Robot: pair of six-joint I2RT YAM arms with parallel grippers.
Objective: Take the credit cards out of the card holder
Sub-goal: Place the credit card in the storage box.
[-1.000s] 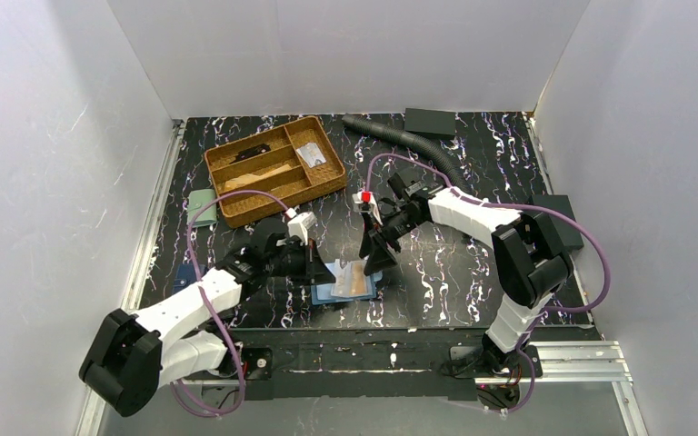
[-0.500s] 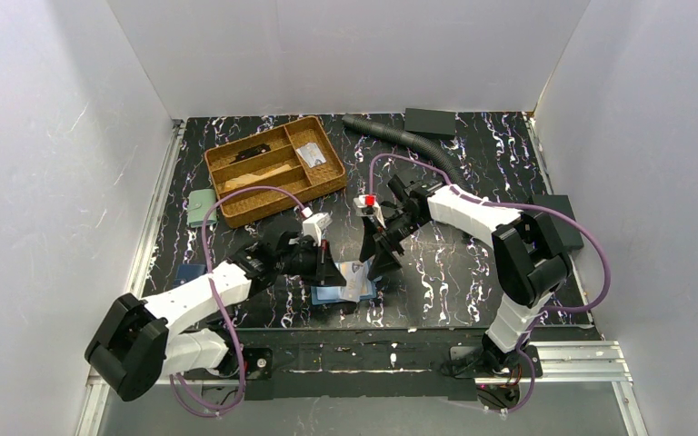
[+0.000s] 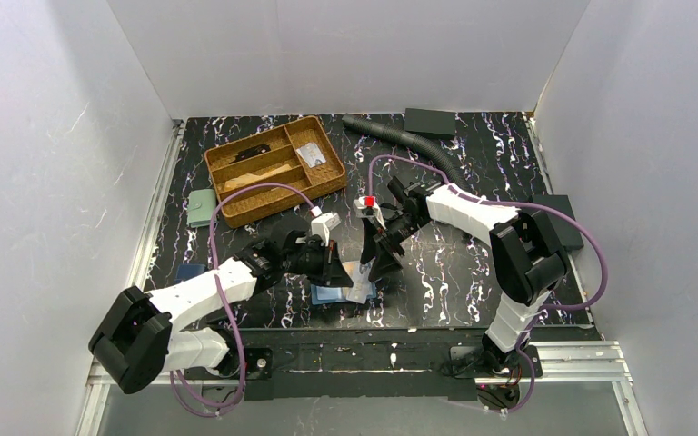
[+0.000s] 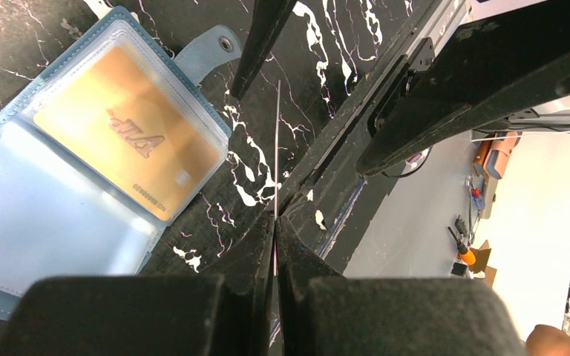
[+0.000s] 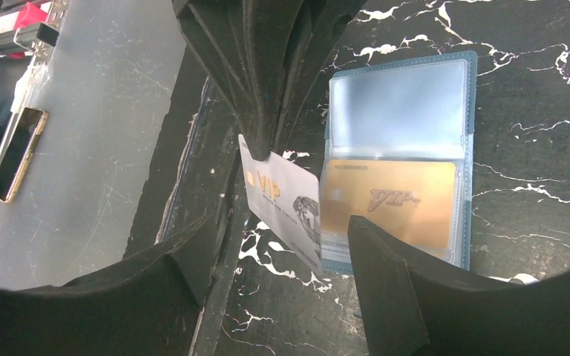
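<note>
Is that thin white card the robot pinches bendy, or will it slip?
The thin white card looks straight edge-on, so it is probably stiff. The left gripper pinches just one edge without sag: likely very light. Its smooth face might slip.

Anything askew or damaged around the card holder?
Nothing damaged or spilled. The white card is tilted because the left pincer grips it beside the open card holder; the gold card sits straight in its sleeve.

Black table [image 5: 534, 148] veined white. Beside the black left end effector [image 4: 276, 222], a teal-blue card holder [image 5: 397, 111] shows a gold-orange card [image 5: 386, 200]; the held card [image 5: 286, 208] is whitish, gold-lettered.
</note>
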